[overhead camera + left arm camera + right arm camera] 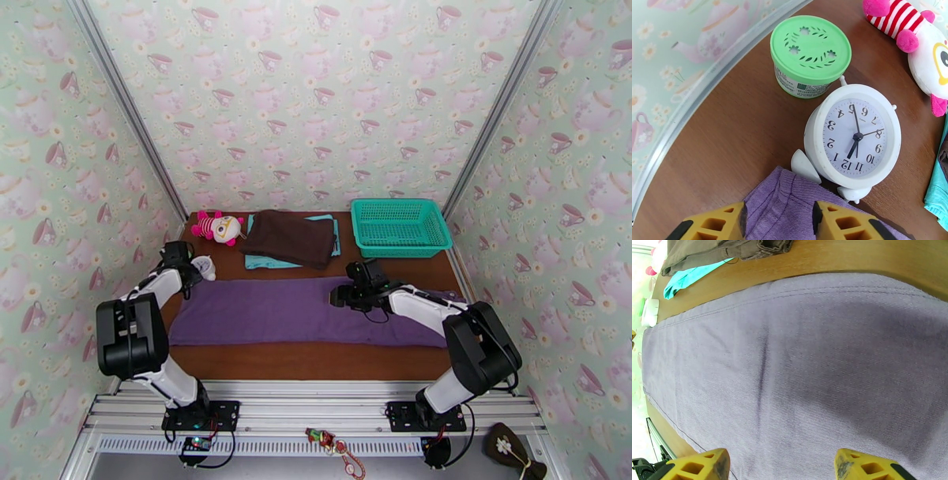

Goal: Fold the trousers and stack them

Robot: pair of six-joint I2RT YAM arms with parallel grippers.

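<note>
The purple trousers (pixel 292 312) lie flat in a long band across the middle of the table. My left gripper (pixel 197 270) is at their far left corner. In the left wrist view its yellow fingers (pixel 730 221) stand apart on either side of a bunched purple corner (pixel 780 201), so the left gripper (pixel 778 219) is open. My right gripper (pixel 340 296) hovers over the fabric near the middle. In the right wrist view it (pixel 782 465) is wide open just above the smooth fabric (pixel 802 370), holding nothing.
A white alarm clock (pixel 855 140) touches the trousers' corner, with a green-lidded tub (pixel 810 49) behind it. A pink striped plush toy (pixel 217 227) lies at the back left. A dark brown garment (pixel 288 237) rests on a teal cloth (pixel 268 263). A teal basket (pixel 399 227) stands back right.
</note>
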